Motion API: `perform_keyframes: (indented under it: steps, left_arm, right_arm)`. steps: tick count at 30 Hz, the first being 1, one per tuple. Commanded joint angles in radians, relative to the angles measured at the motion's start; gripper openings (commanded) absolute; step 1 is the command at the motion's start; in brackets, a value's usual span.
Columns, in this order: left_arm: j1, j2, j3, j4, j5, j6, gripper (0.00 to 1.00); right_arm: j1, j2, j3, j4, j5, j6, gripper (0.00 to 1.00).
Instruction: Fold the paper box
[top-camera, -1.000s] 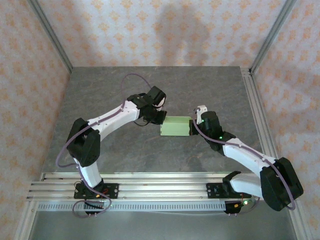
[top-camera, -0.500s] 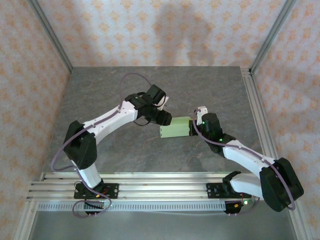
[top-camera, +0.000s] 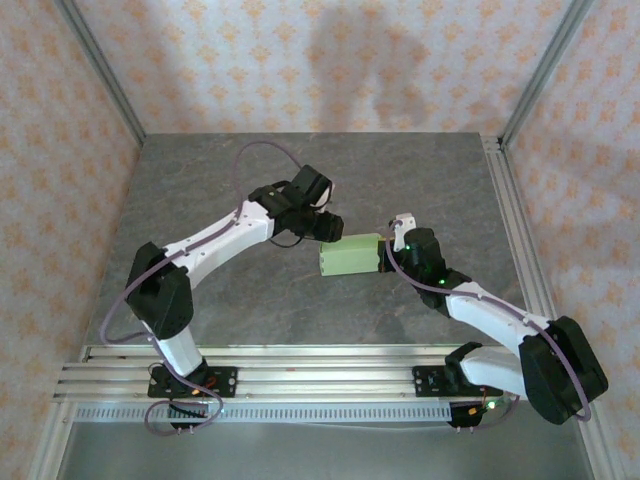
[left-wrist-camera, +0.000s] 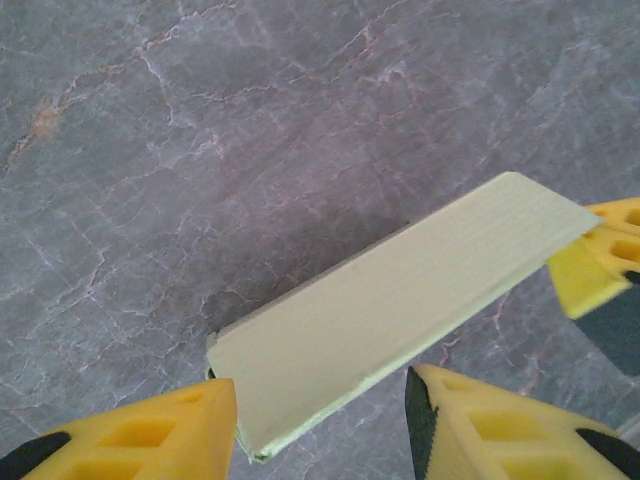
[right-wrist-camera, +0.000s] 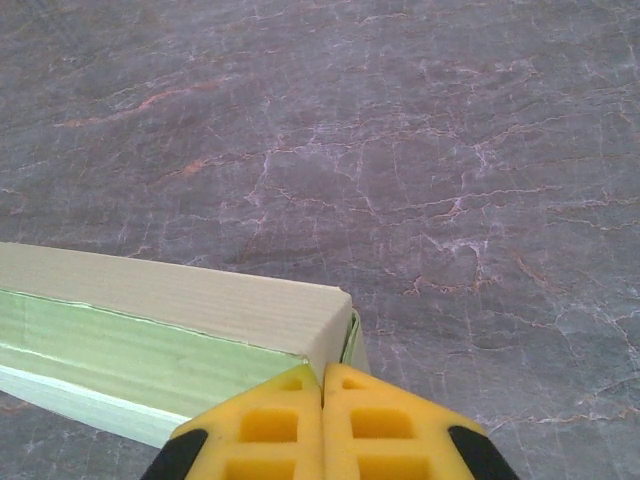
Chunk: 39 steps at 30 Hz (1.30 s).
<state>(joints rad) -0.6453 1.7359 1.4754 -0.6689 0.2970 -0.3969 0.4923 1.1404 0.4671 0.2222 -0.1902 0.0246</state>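
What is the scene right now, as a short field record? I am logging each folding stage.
object: paper box, pale green, formed into a flat rectangular shape
location: middle of the grey table, between the two arms
left gripper: open, one finger on either side of the box's left end
right gripper: shut, apparently pinching the box's right end

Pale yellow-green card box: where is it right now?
In the top view the pale yellow-green card box is at the centre of the grey stone table, left gripper at its left end, right gripper at its right.
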Motion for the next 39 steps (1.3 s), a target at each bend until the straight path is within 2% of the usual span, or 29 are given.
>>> perform_keyframes:
  steps: [1,13,19,23,29,35,39]
  left_arm:
    - [0.006,0.013,-0.033,-0.023,-0.064,-0.041,0.49]
    - [-0.005,0.028,-0.122,0.043,-0.071,-0.105,0.48]
    - [-0.011,0.04,-0.143,0.051,-0.081,-0.124,0.47]
    - [-0.013,0.043,-0.154,0.052,-0.084,-0.127,0.47]
    - [-0.016,0.051,-0.164,0.063,-0.079,-0.131,0.45]
    - [-0.02,0.054,-0.18,0.074,-0.072,-0.131,0.42]
    - [-0.025,0.047,-0.201,0.091,-0.072,-0.131,0.42]
  right_arm:
    - [0.006,0.0,-0.037,-0.066,-0.015,-0.003,0.0]
    - [0.006,-0.01,-0.048,-0.067,-0.042,-0.003,0.0]
    - [0.006,-0.044,-0.04,-0.06,-0.061,0.006,0.29]
    - [0.006,-0.097,-0.049,-0.055,-0.061,0.009,0.37]
    - [0.007,-0.204,-0.075,-0.027,-0.103,0.016,0.6]
    - [0.006,-0.26,-0.086,0.022,-0.146,0.035,0.66]
    - [0.005,-0.238,-0.037,-0.015,-0.037,0.217,0.67]
